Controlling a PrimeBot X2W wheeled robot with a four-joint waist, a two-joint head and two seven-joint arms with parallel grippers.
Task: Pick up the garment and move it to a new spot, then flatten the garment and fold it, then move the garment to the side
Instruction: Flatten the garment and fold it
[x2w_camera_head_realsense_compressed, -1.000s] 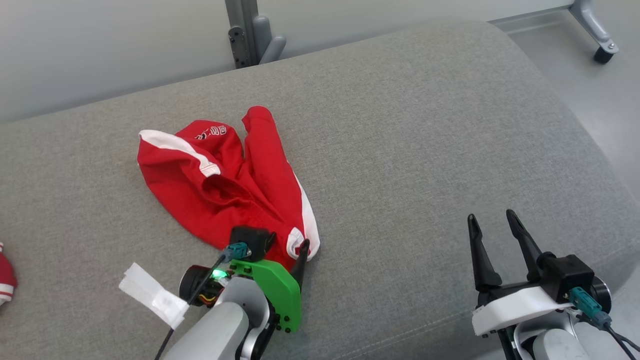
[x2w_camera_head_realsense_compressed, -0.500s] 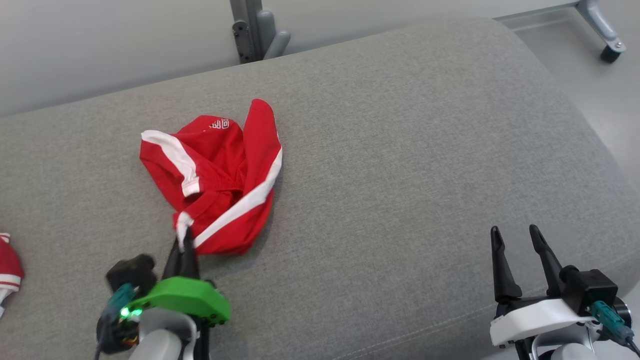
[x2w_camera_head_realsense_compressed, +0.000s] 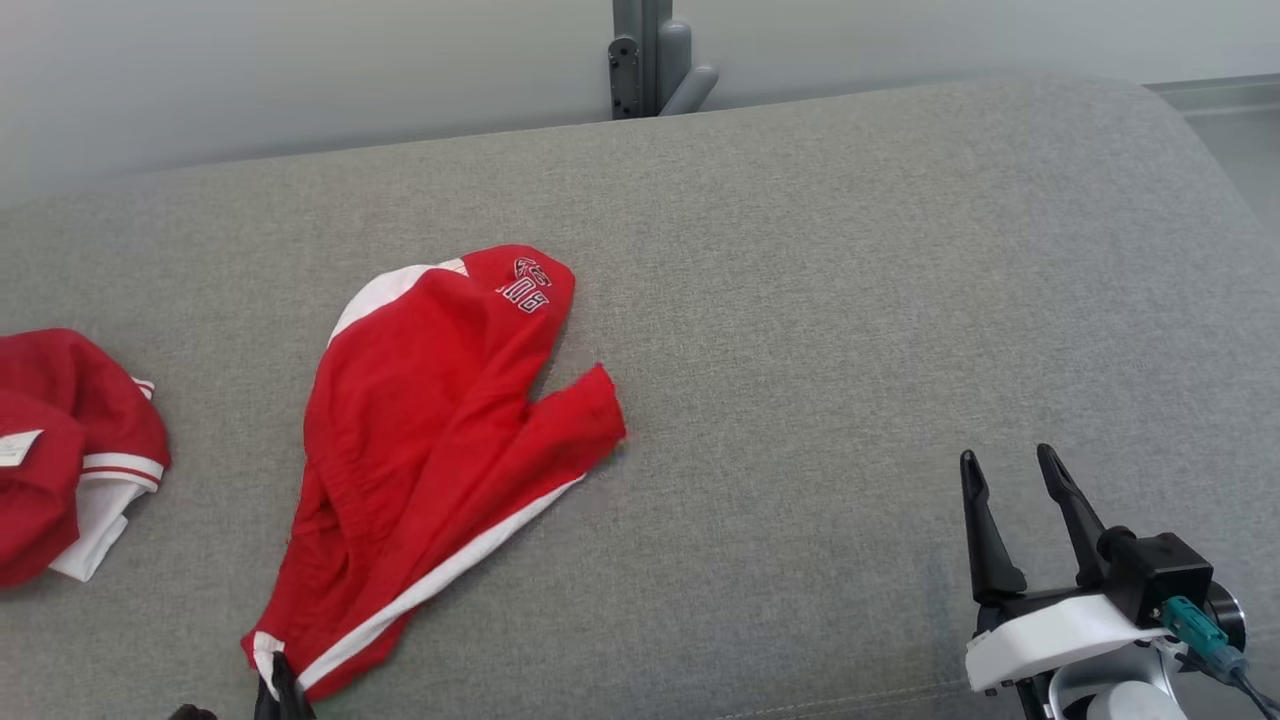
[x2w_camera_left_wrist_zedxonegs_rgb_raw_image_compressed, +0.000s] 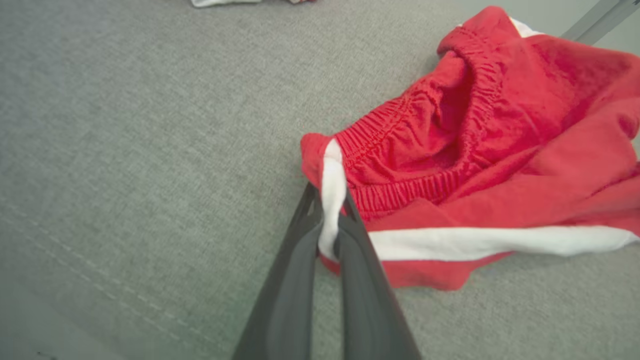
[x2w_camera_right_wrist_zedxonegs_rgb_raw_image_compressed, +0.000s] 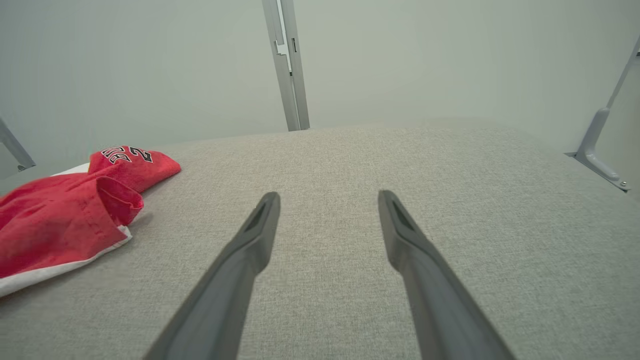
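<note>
The garment (x2w_camera_head_realsense_compressed: 440, 440) is a pair of red shorts with white side stripes, lying stretched out on the grey cushion (x2w_camera_head_realsense_compressed: 800, 300), left of centre. My left gripper (x2w_camera_head_realsense_compressed: 278, 688) sits at the bottom edge of the head view, shut on the white-striped waistband corner. In the left wrist view the garment (x2w_camera_left_wrist_zedxonegs_rgb_raw_image_compressed: 490, 150) spreads to the upper right, and the left gripper (x2w_camera_left_wrist_zedxonegs_rgb_raw_image_compressed: 327, 220) pinches the white stripe at the elastic waistband. My right gripper (x2w_camera_head_realsense_compressed: 1010, 472) stands open at the lower right, far from the cloth. The right wrist view has the right gripper (x2w_camera_right_wrist_zedxonegs_rgb_raw_image_compressed: 327, 202) over bare cushion, with the garment (x2w_camera_right_wrist_zedxonegs_rgb_raw_image_compressed: 65, 215) off to the left.
A second red and white garment (x2w_camera_head_realsense_compressed: 60, 450) lies bunched at the far left of the cushion. A grey metal post (x2w_camera_head_realsense_compressed: 650, 55) rises behind the cushion's back edge. Another grey frame leg (x2w_camera_right_wrist_zedxonegs_rgb_raw_image_compressed: 600, 145) stands at the right in the right wrist view.
The left gripper has pulled the garment's waistband corner toward the near left, stretching the shorts out lengthwise. The head camera has turned left, bringing the second garment further into view. The right gripper stays open.
</note>
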